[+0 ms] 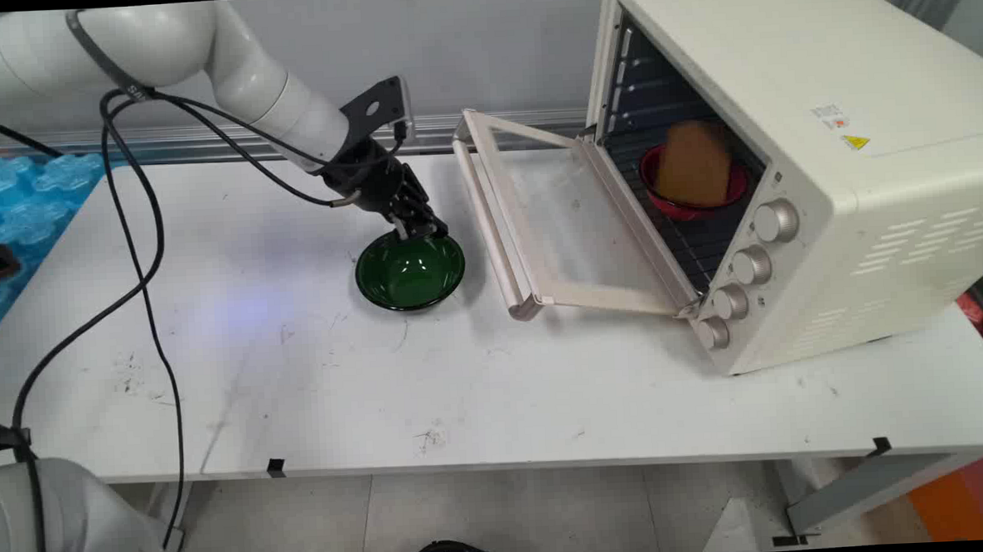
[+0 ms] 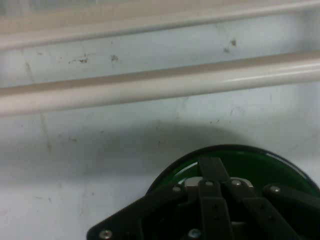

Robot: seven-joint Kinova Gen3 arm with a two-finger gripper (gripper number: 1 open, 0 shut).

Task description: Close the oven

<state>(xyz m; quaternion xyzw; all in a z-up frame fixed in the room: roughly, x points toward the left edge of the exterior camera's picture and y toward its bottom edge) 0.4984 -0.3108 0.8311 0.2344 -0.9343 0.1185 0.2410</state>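
The end effector (image 1: 423, 227) is sitting at the far rim of one empty green bowl (image 1: 410, 271) on the bench (image 1: 297, 384), its fingers shut, while one red bowl (image 1: 687, 205) holding brown bread (image 1: 692, 163) is resting inside the open oven (image 1: 785, 155) right of the green bowl.

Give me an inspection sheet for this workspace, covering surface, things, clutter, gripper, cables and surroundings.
Surface: white table, scuffed with dark marks.
Things: green bowl on the table; toaster oven with its door open; red bowl holding brown bread on its rack.
Clutter: nothing seen.
Gripper: gripper at the green bowl's far rim; fingers shut.
Cables: black cables hang from the arm.
Surroundings: grey wall, blue packaging at left.
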